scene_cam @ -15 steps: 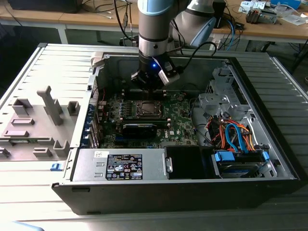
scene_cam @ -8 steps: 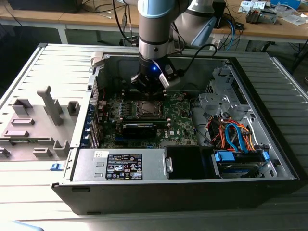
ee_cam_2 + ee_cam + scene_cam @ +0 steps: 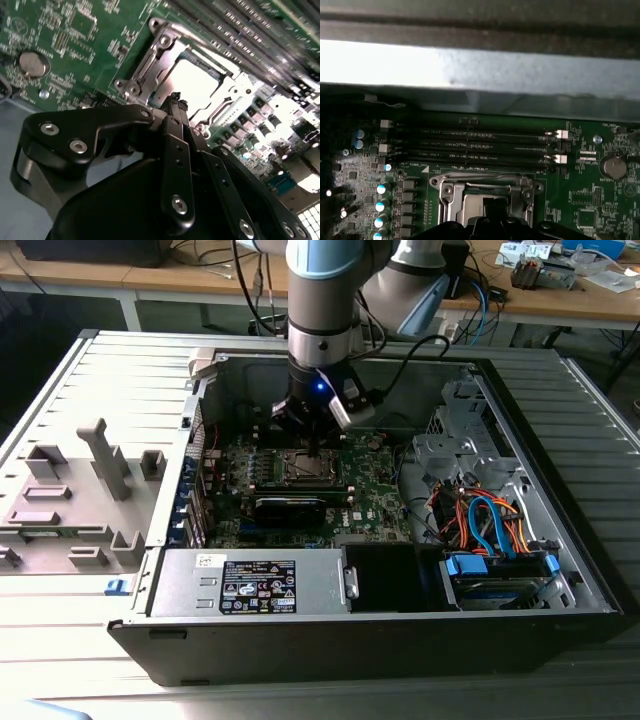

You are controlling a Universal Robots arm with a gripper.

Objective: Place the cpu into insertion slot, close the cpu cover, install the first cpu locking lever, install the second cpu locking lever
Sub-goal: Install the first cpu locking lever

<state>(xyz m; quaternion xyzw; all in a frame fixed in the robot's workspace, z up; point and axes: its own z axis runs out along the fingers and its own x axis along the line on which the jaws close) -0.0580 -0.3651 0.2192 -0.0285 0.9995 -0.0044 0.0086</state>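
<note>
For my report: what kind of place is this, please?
Probably an electronics lab or workshop: an open computer case lies on a grey table, a robot arm reaches into it, and a wooden bench holds cables.

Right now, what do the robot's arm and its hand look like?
The arm is a silver-grey tube with light blue joint caps, and a small blue light glows at its wrist. A black cable loops down beside it. The hand is matte black, built of angular plates and links fastened with silver screws, ending in slim dark fingers.
</note>
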